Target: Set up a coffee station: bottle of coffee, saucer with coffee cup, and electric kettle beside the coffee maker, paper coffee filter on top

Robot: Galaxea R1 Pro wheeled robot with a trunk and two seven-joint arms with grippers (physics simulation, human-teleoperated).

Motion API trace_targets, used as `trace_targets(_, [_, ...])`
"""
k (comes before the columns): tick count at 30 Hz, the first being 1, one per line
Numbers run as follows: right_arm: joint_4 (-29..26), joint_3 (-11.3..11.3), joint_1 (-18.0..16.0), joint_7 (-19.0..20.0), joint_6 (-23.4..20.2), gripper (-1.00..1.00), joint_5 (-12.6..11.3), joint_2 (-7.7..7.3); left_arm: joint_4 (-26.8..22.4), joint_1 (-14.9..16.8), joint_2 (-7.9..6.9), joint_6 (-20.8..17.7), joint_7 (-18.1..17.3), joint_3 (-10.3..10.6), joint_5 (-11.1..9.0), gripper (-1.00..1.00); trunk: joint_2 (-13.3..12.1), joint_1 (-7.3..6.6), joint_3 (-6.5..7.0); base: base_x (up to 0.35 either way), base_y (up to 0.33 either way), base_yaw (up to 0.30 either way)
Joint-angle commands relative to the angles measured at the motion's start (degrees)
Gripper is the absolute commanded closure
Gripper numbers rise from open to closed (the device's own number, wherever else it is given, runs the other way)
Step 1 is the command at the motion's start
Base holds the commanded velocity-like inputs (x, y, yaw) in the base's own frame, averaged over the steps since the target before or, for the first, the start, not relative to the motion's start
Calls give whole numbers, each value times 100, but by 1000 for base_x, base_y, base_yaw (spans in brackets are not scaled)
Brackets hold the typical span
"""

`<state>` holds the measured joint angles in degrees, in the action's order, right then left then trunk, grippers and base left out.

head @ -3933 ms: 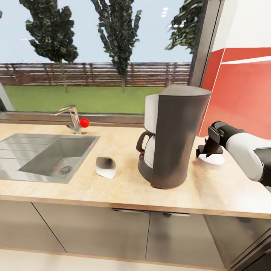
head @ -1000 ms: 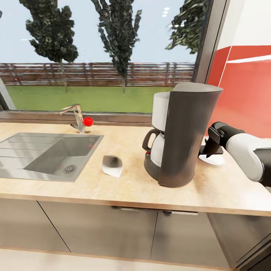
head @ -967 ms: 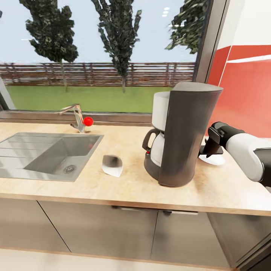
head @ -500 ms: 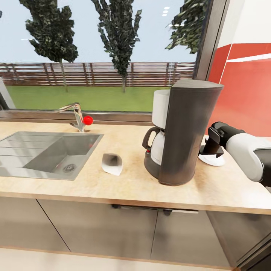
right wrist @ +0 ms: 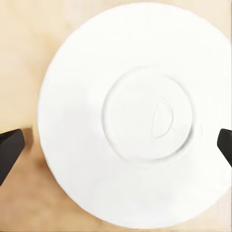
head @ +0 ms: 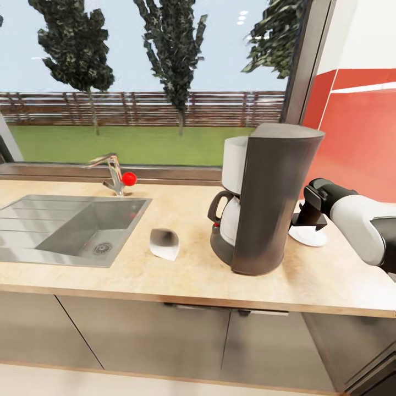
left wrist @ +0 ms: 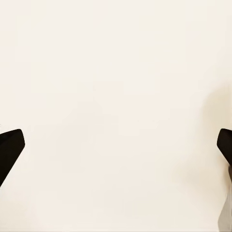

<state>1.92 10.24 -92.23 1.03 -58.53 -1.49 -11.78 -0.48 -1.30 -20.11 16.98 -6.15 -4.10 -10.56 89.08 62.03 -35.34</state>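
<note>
The tall dark grey coffee maker (head: 265, 199) stands on the light wood kitchen countertop (head: 181, 275), its carafe handle facing the sink. A small white paper coffee filter (head: 164, 243) lies on the counter to its left. To its right the white saucer (head: 308, 237) (right wrist: 130, 116) lies flat on the counter. My right gripper (head: 309, 224) (right wrist: 116, 145) hangs just above the saucer, open, the left fingertip (right wrist: 9, 147) off the dish's left edge and the right one over the dish, holding nothing. My left gripper (left wrist: 116, 150) is open over a plain cream surface.
A grey steel sink (head: 33, 242) is inset at the counter's left, with a tap and red knob (head: 127, 177) behind it. A window runs along the back. A red wall (head: 357, 137) closes the right end. Grey cabinet doors (head: 165, 335) sit below the counter edge.
The whole picture shifts a little between frames, so the camera moved. My right gripper stays above the saucer. Nothing on the counter has moved.
</note>
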Motion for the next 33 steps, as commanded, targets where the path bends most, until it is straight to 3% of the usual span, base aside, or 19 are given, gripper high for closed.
trace_targets(1, [10, 30, -7, 11, -8, -100, -18, 1, -5, -2, -1, 0, -53, -39, -43, -100, -39, -23, 14, 0, 0, 0])
trace_targets(18, [10, 30, -5, -83, -23, -100, -11, -17, -4, 2, -1, -1, -53, -41, -44, -100, -721, -396, 319, 0, 0, 0])
trace_targets(33, [10, 34, 38, -112, 18, -100, 6, -119, -5, -2, -6, 3, -53, -47, -43, -100, -1242, -682, 552, 0, 0, 0])
